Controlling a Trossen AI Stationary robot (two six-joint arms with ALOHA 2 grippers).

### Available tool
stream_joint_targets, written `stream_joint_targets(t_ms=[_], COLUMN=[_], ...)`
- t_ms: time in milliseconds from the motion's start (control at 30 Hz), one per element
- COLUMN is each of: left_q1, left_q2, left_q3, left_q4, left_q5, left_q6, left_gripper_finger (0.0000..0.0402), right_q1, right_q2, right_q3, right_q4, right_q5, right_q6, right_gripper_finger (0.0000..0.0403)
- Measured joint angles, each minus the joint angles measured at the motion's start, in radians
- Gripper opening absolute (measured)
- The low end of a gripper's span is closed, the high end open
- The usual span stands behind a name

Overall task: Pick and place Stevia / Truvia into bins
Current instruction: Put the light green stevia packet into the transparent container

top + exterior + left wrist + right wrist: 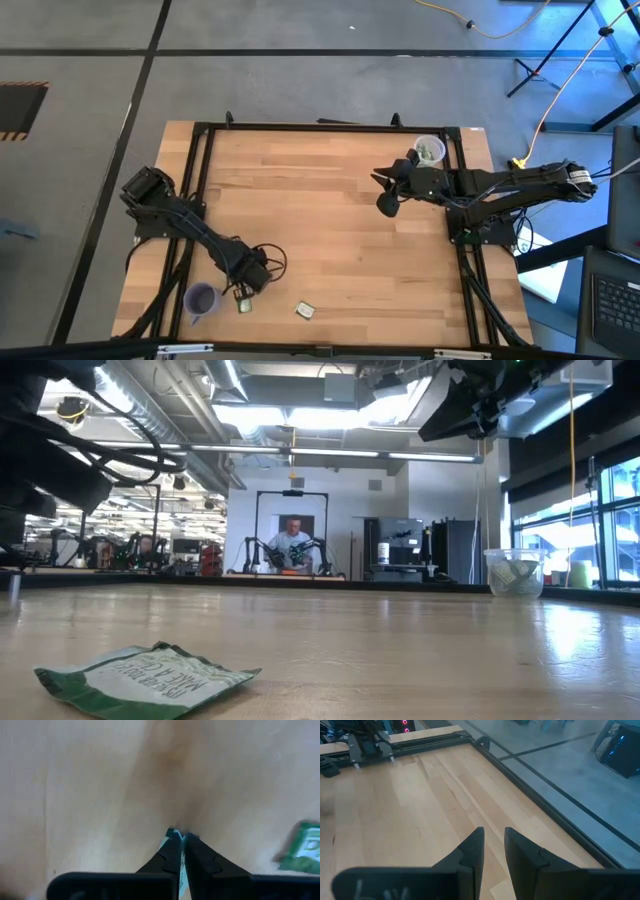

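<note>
My left gripper (245,293) points down at the table's near left, shut on a pale green and white sachet (174,836). The purple cup (200,298) stands just left of it. A second sachet (305,311) lies flat on the wood nearer the front middle, also seen as the sachet (304,848) and the sachet (150,678). The translucent cup (428,150), with sachets in it, stands at the far right. My right gripper (493,845) hovers open above the table beside that cup, with nothing between its fingers. My left gripper pinches the sachet between its two fingers, coming from above and pointing down. Only a thin strip of the sachet's edge (176,834) shows between the fingertips (196,851); the fingers hide the remainder. I cannot tell whether the sachet is clear of the wood.
A black frame rail (330,127) runs around the wooden top (320,220). Bare wood lies between the two arms. In the low view a person (292,545) sits at another bench in the room far behind the table.
</note>
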Motion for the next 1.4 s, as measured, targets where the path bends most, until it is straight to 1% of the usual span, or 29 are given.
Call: stream_joint_targets(t_ms=[167, 233, 300, 400, 500, 600, 667, 733, 767, 900, 1000, 1067, 1233, 1400], left_q1=[0.037, 0.056, 0.077, 0.122, 0.179, 0.234, 0.263, 0.291, 0.305, 0.341, 0.352, 0.353, 0.353, 0.357], left_q2=[0.000, 0.000, 0.000, 0.000, -0.001, -0.001, -0.002, -0.002, -0.002, -0.002, -0.002, -0.002, -0.003, -0.003], left_q3=[0.102, 0.142, 0.177, 0.206, 0.222, 0.223, 0.225, 0.225, 0.225, 0.225, 0.225, 0.225, 0.225, 0.225], left_q4=[0.025, 0.060, 0.144, 0.305, 0.482, 0.627, 0.709, 0.779, 0.817, 0.963, 1.028, 1.054, 1.076, 1.093], left_q5=[-0.032, -0.040, -0.046, -0.025, 0.060, 0.132, 0.139, 0.147, 0.162, 0.258, 0.316, 0.351, 0.355, 0.354], left_q6=[0.120, 0.205, 0.319, 0.527, 0.715, 0.877, 0.978, 1.074, 1.112, 1.213, 1.277, 1.312, 1.380, 1.386], left_gripper_finger=[0.0008, 0.0007, 0.0007, 0.0007, 0.0007, 0.0006, 0.0006, 0.0006, 0.0006, 0.0007, 0.0007, 0.0007, 0.0008, 0.0008], right_q1=[0.000, 0.000, 0.000, 0.000, 0.005, 0.031, 0.055, 0.083, 0.097, 0.149, 0.177, 0.194, 0.226, 0.239], right_q2=[0.000, 0.000, 0.000, 0.000, 0.001, 0.015, 0.035, 0.062, 0.077, 0.143, 0.190, 0.218, 0.266, 0.285], right_q3=[0.000, 0.000, 0.000, 0.000, 0.000, 0.000, 0.000, 0.000, 0.000, 0.000, 0.000, 0.000, 0.000, 0.000], right_q4=[0.000, 0.002, 0.002, 0.004, 0.005, 0.007, 0.024, 0.051, 0.071, 0.156, 0.221, 0.267, 0.347, 0.388], right_q5=[-0.005, -0.027, -0.074, -0.216, -0.390, -0.549, -0.645, -0.714, -0.730, -0.732, -0.732, -0.732, -0.732, -0.732], right_q6=[-0.002, -0.014, -0.054, -0.125, -0.211, -0.324, -0.354, -0.356, -0.348, -0.337, -0.285, -0.290, -0.320, -0.316], right_gripper_finger=[0.0079, 0.0079, 0.0079, 0.0079, 0.0079, 0.0079, 0.0079, 0.0079, 0.0079, 0.0079, 0.0079, 0.0079, 0.0079, 0.0081])
